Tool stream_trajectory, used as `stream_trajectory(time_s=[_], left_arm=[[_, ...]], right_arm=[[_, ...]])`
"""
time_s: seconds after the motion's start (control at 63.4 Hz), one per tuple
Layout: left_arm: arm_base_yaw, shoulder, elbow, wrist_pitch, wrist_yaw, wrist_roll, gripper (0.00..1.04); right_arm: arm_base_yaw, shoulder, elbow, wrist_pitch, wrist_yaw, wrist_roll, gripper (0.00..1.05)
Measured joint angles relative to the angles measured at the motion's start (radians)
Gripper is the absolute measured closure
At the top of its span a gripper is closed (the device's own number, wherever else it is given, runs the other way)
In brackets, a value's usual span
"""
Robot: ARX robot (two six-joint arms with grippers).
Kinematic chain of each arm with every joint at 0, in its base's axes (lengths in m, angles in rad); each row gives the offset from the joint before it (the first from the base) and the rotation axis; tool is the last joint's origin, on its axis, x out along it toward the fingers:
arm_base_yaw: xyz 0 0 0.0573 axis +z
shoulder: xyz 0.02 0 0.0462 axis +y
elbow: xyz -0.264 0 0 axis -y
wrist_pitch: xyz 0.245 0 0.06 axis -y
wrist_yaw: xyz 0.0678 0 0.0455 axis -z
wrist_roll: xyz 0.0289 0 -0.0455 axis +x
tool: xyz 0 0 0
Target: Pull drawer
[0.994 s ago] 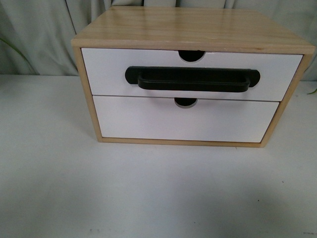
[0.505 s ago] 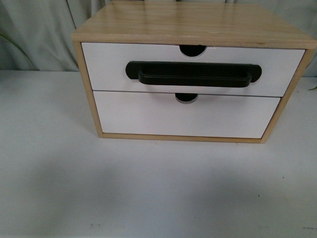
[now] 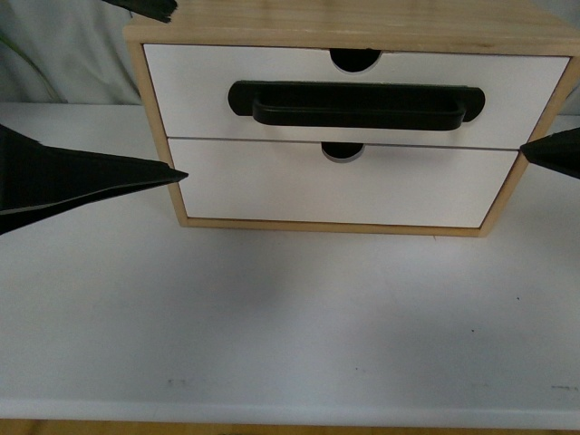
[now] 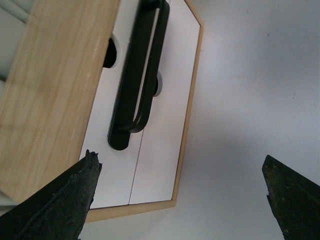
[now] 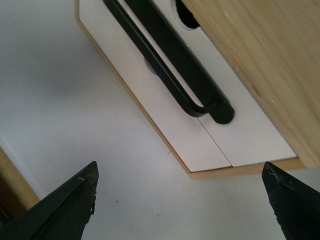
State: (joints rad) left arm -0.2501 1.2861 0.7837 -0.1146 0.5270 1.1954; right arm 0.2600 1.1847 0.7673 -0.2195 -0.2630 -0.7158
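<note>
Beside the drawer [image 3: 190, 91], left tool [image 4: 179, 159] and right tool [image 5: 180, 166] have appeared, spread, apparently touching nothing.

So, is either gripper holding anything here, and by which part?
Nothing is held. The left gripper and right gripper are both open, with nothing between their fingers. The black handle of the drawer is untouched.
</note>
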Motion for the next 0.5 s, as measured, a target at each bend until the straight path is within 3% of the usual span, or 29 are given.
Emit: stream_trajectory(time_s=[0.268, 0.505], left_arm=[[-0.071, 0.192, 0.25, -0.287, -0.147, 0.225, 0.06], [-0.126, 0.274, 0.38, -0.392, -0.261, 0.29, 0.06]], right_arm=[[0.016, 0.162, 0.091, -0.044, -0.048, -0.124, 0.09], [0.016, 0.221, 0.125, -0.038, -0.069, -0.146, 0.09]])
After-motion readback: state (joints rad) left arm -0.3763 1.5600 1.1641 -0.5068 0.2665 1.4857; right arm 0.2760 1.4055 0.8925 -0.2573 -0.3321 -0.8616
